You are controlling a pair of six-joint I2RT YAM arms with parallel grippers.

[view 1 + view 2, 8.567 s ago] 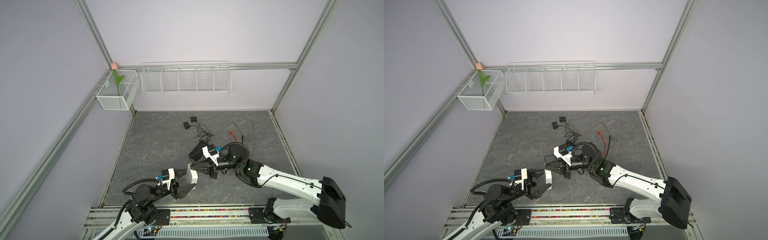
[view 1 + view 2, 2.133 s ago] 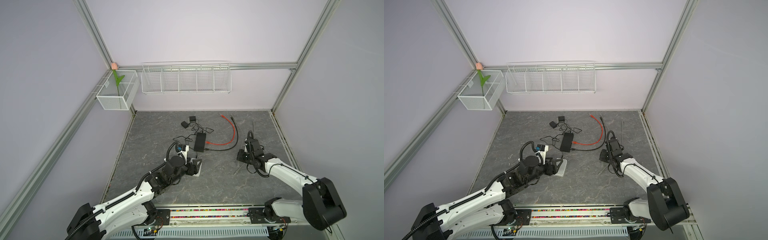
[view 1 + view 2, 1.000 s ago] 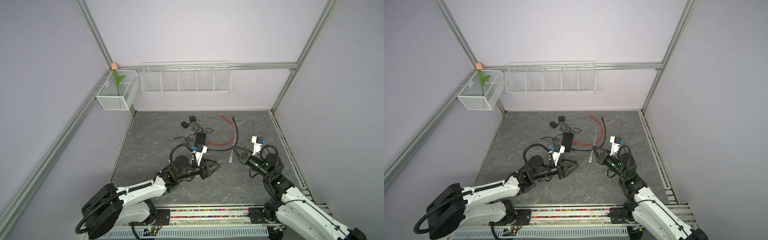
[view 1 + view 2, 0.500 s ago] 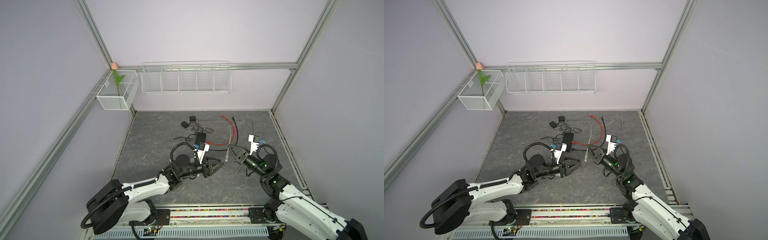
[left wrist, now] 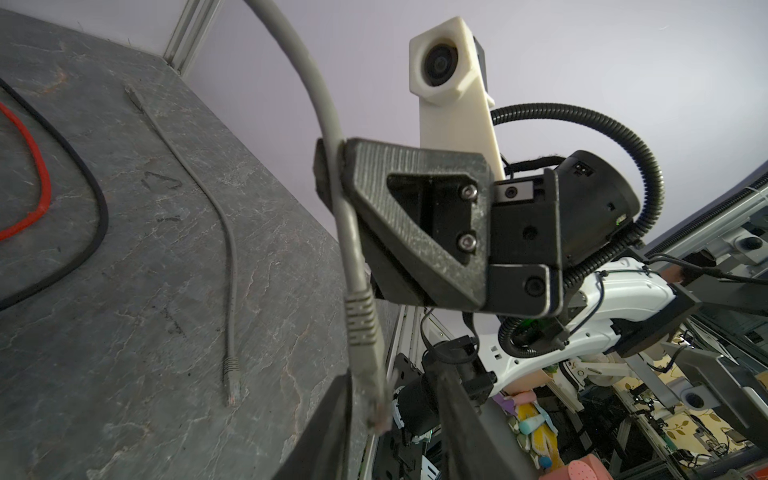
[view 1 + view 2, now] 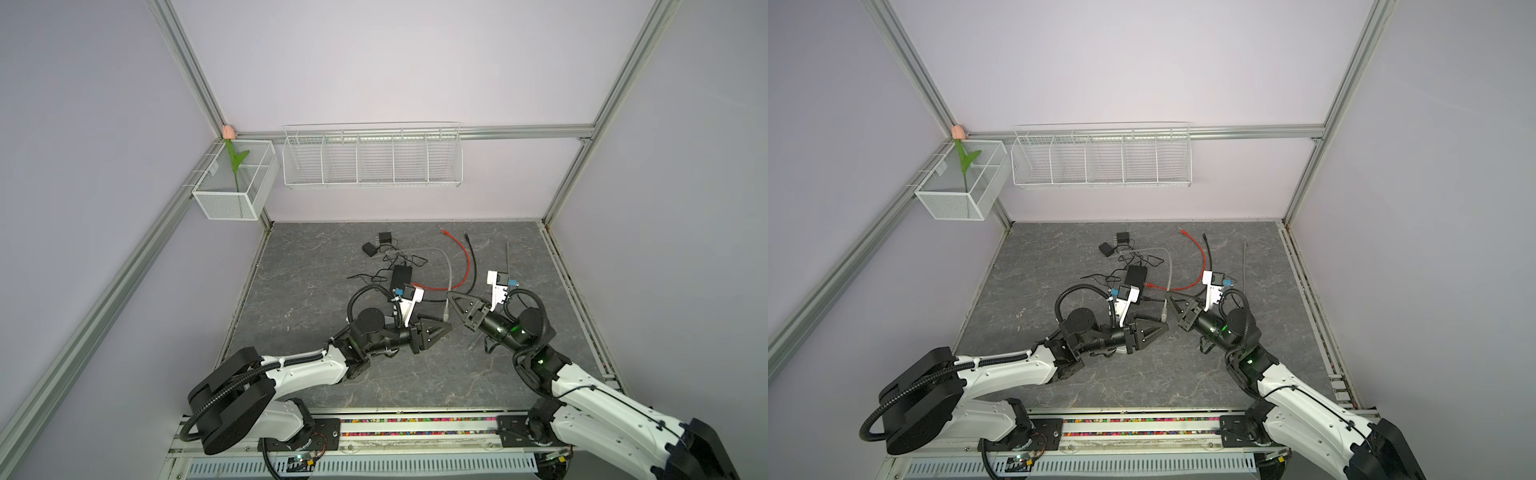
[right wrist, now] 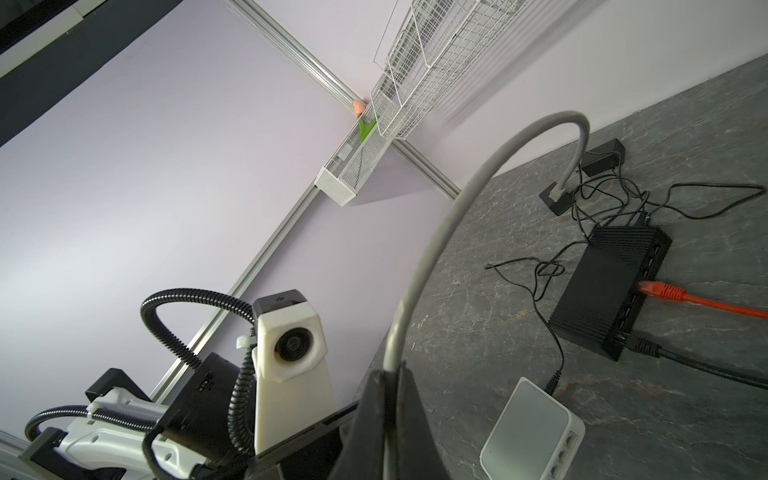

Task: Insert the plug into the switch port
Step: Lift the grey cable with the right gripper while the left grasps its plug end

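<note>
Plug point(image 5: 368, 353): hangs in the air over the table point(image 6: 311, 291), near the middle, a little way from the switch point(image 7: 602, 282) on the robot's side. It points down. It is not in a port.
Small basket point(image 6: 224, 205): white, on the left wall, with a green stem point(image 6: 237, 166) and a pink bud in it.
Long rack point(image 6: 372, 166): white wire, on the back wall.
Power blocks point(image 6: 384, 237): two small black blocks lie at the back of the table. Thin black wires run from them toward the switch.
Switch: a black box lying flat on the table, with a row of ports on one side.
White box point(image 7: 528, 424): lies on the table near the switch.
Left gripper point(image 5: 388, 372): its fingers are apart, one on each side of the plug's tip. One finger is very close to the plug and there is a gap on the other side. It is not squeezing the plug.
Right gripper point(image 6: 451, 295): pinched tight on the grey cable point(image 5: 319, 99) just above the plug, holding it up.
Grey cable: bends up in a big arc, and its far end comes down by the power blocks.
Red cable point(image 7: 706, 306): plugged into the switch.
Black cable point(image 7: 706, 365): plugged into a port near the end of the row.
Loose grey cable point(image 5: 232, 270): lies flat on the right of the table. Nothing touches it.
</note>
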